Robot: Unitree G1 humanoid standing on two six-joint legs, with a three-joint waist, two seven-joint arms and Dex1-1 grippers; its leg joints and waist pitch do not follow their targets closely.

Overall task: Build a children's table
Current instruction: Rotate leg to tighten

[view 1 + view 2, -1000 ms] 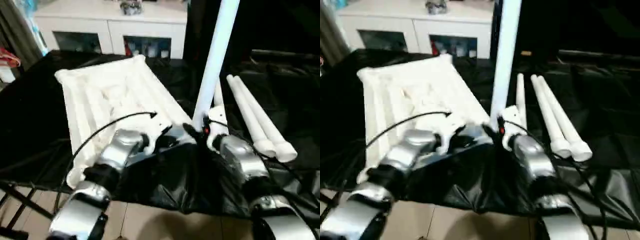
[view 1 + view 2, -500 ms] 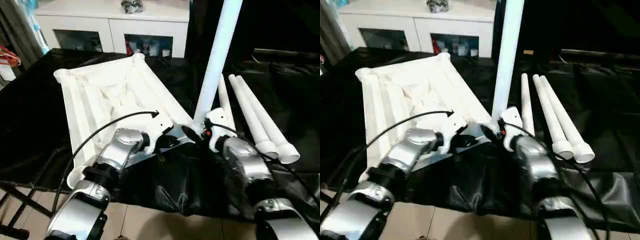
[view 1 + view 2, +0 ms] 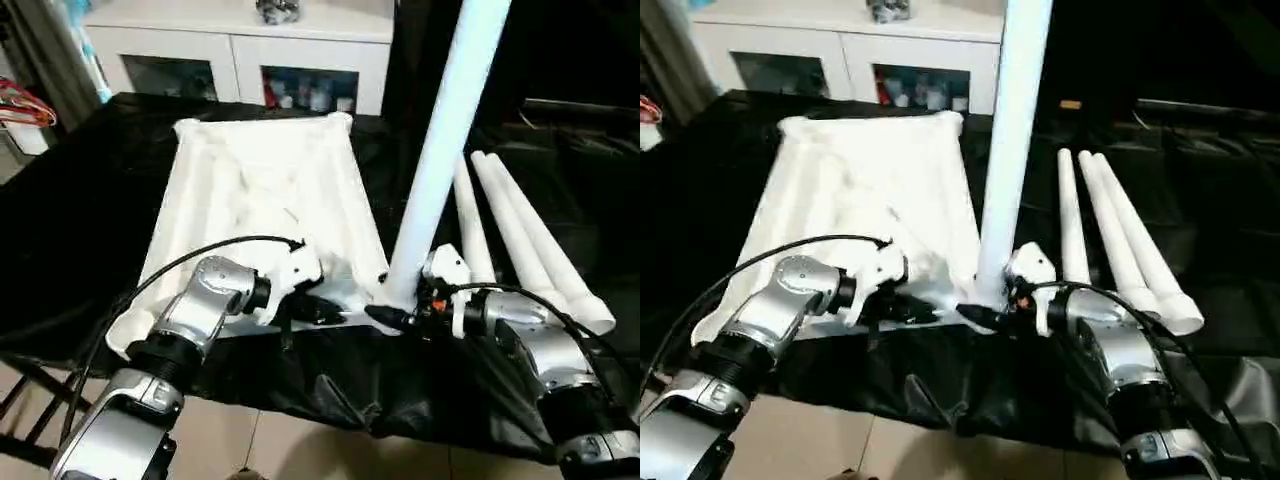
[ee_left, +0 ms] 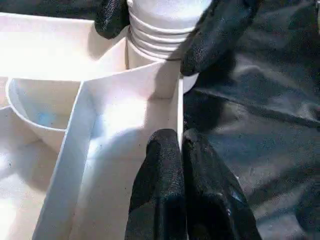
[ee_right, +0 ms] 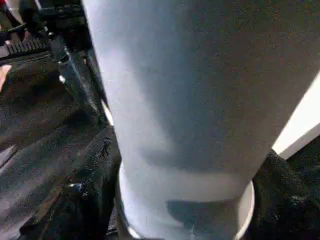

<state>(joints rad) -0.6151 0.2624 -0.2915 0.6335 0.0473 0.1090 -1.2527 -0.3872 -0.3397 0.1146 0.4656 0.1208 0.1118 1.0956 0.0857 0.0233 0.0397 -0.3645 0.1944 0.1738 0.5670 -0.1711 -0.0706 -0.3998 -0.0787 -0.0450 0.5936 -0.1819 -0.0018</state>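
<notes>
Black sheeting covers the desk (image 3: 90,230), white cabinet (image 3: 240,50) behind it. Tabletop (image 3: 265,200) lies ribs up. Upright leg (image 3: 440,160) stands in its near corner socket, right pincer (image 3: 395,310) clamped round the base. Left pincer (image 4: 182,150) pinches the tabletop's rim beside that. Three spare legs (image 3: 520,235) lie just beyond the upright one.

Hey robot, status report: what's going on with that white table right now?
Right end effector shut on upright leg at corner socket. Left end effector pinching tabletop rim. Three legs waiting alongside.
</notes>
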